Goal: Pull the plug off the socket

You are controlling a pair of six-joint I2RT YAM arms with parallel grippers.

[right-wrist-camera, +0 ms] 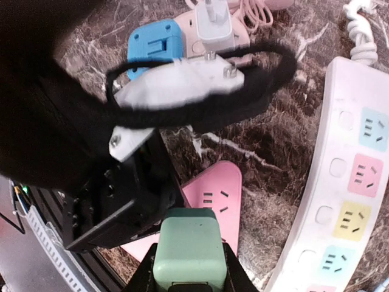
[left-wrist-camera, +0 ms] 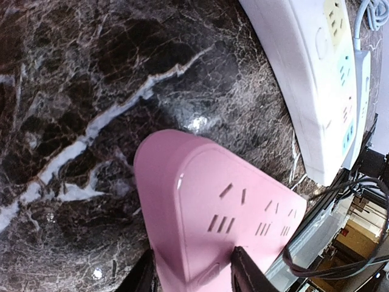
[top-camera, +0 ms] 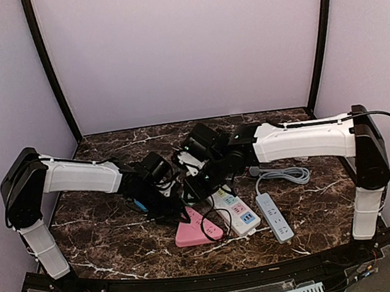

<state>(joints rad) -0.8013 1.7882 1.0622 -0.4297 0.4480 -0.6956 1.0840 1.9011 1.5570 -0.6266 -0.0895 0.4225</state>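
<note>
I take the pink socket block [top-camera: 197, 232] as my reference; it lies flat on the marble table [top-camera: 99, 232], right where the two arms meet. The left gripper [left-wrist-camera: 197, 277] comes in at the block's left edge with its jaws partway closed. One finger [left-wrist-camera: 148, 275] sits against the block's side wall and the other presses on its top face, so it has the block pinned in its grip.

The right gripper [right-wrist-camera: 188, 274] is closed down narrow on the green plug [right-wrist-camera: 187, 249], with a finger on either flank of the plug's body. The plug hangs directly over the far part of the block. Its pins are already clear of the block.

Just to the right of the block, almost touching it, lies a white power strip [top-camera: 235, 212] with coloured outlets. A black cable [top-camera: 210, 224] loops across both the block and that strip. Further right of the block is a second white strip [top-camera: 275, 216], and a coiled grey cable [top-camera: 285, 175] lies behind it.
</note>
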